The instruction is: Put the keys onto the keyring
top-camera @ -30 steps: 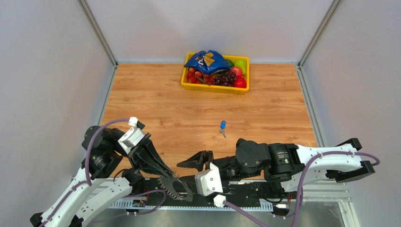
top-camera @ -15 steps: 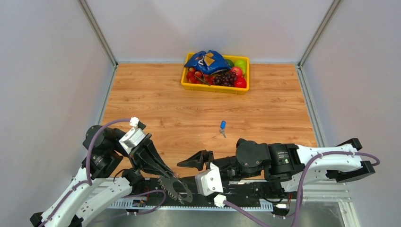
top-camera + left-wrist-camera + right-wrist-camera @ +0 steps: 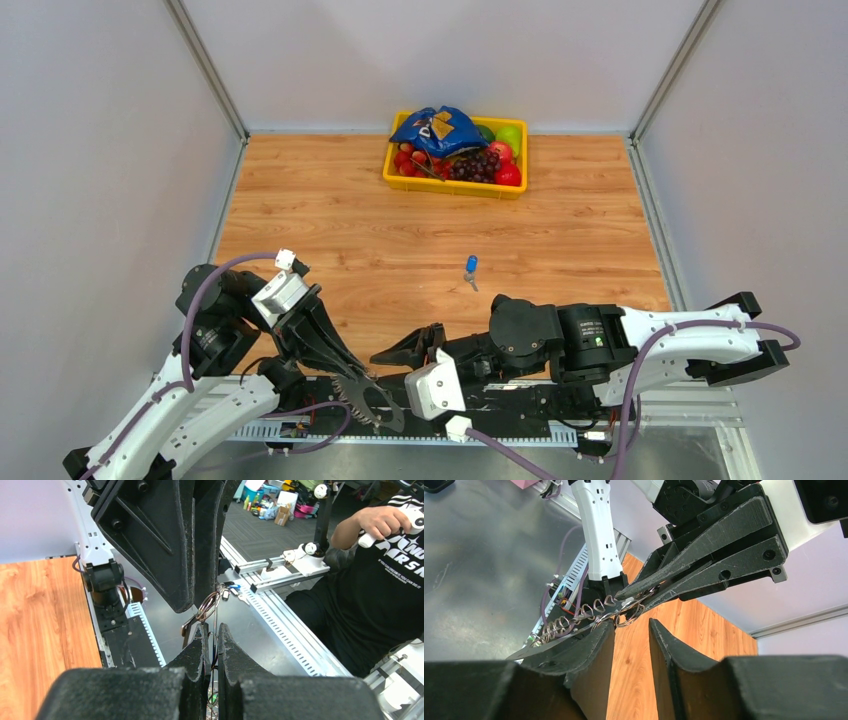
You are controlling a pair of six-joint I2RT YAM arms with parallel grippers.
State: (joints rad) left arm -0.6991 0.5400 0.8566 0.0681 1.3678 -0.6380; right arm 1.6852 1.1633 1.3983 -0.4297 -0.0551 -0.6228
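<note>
Left tool [image 3: 358, 378] clamps the keyring [image 3: 372, 405]; right tool [image 3: 388, 355] stands slightly apart beside it.

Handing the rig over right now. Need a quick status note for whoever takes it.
Left gripper: shut on the keyring, held over the near edge by the arm bases.
Right gripper: open, nothing clamped, fingertips close to the held part of the ring.
Blue-headed key: lying loose on the table, clear of both arms.
Done: ring gripped.
Left: pick up that key and thread it on.
</note>
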